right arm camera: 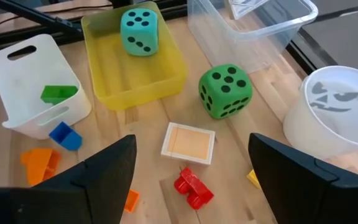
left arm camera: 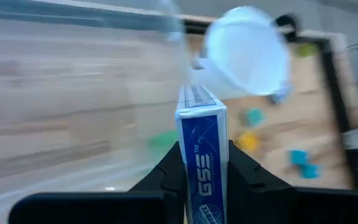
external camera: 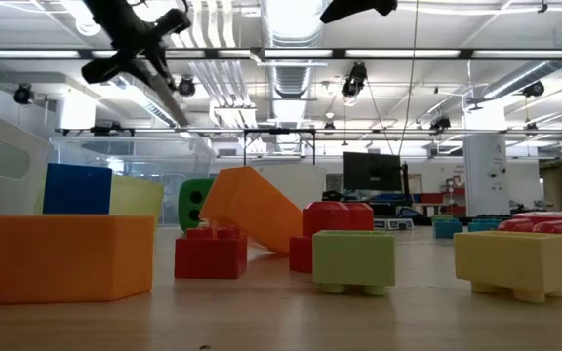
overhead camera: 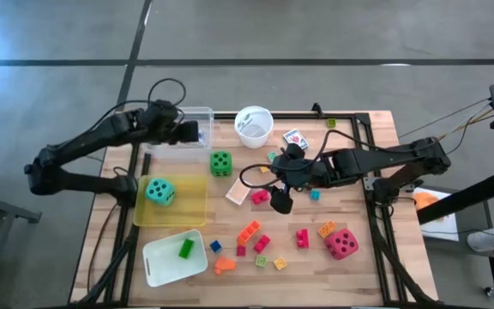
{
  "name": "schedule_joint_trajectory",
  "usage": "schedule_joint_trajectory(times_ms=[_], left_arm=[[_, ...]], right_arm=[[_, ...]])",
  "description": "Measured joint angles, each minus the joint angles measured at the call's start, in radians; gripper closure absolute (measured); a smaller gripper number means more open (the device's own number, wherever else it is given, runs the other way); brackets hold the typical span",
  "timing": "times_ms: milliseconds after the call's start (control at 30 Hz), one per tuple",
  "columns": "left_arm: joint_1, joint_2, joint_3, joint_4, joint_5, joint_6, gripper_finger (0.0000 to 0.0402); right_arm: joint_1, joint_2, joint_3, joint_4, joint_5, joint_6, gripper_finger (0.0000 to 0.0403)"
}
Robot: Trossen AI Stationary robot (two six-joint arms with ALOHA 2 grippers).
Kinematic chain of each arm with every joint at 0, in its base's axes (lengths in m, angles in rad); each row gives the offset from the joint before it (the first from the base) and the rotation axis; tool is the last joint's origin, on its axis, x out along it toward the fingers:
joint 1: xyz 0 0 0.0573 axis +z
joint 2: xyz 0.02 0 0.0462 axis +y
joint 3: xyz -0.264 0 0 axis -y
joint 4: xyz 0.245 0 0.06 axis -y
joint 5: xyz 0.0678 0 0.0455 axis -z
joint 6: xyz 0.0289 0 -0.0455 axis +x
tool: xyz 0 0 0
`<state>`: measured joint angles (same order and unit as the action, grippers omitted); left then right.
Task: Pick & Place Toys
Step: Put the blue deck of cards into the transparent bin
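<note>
My left gripper [overhead camera: 197, 133] hangs over the clear tray [overhead camera: 187, 124] at the far left, shut on a blue card pack [left arm camera: 201, 149]. My right gripper [right arm camera: 194, 180] hovers open above mid-table; a pale orange card pack [right arm camera: 189, 142] and a red block [right arm camera: 191, 186] lie flat on the wood below the gap between its fingers, untouched. A green die [right arm camera: 225, 91] rests on the table. A teal die [right arm camera: 139, 31] sits in the yellow tray [right arm camera: 114, 81]. A green block [right arm camera: 59, 93] lies in the white tray [right arm camera: 23, 93]. My left gripper pinches the blue card pack between its two fingers [left arm camera: 244, 177], one on each of two opposite sides near the pack's upper end [left arm camera: 202, 186]. The pack's other end sticks out past the fingertips. It hangs clear of the table and the tray.
A white cup [overhead camera: 254, 126] stands at the far middle, with another card pack [overhead camera: 295, 137] beside it. A red die [overhead camera: 341, 244] and several small blocks [overhead camera: 256, 236] are scattered over the near half. A dark frame rail [overhead camera: 371, 197] runs along the right side.
</note>
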<state>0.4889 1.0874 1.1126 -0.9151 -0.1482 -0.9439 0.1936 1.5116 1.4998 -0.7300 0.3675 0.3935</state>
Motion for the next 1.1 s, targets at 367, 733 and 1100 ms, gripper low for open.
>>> schedule_joint_trajectory(times_ms=[367, 733, 1100], left_arm=[[0.134, 0.121, 0.09, -0.095, -0.028, 0.152, 0.0351], [0.15, 0.3, 0.085, -0.107, -0.024, 0.209, 0.0351], [0.208, 0.383, 0.039, -0.099, -0.015, 0.264, 0.0351]], right_arm=[[0.0, 0.0, -0.018, 0.0, 0.0, 0.0, 0.0102], [0.0, 0.0, -0.034, 0.0, -0.002, 0.052, 0.0102], [0.01, 0.001, -0.034, -0.011, -0.009, 0.072, 0.0102]])
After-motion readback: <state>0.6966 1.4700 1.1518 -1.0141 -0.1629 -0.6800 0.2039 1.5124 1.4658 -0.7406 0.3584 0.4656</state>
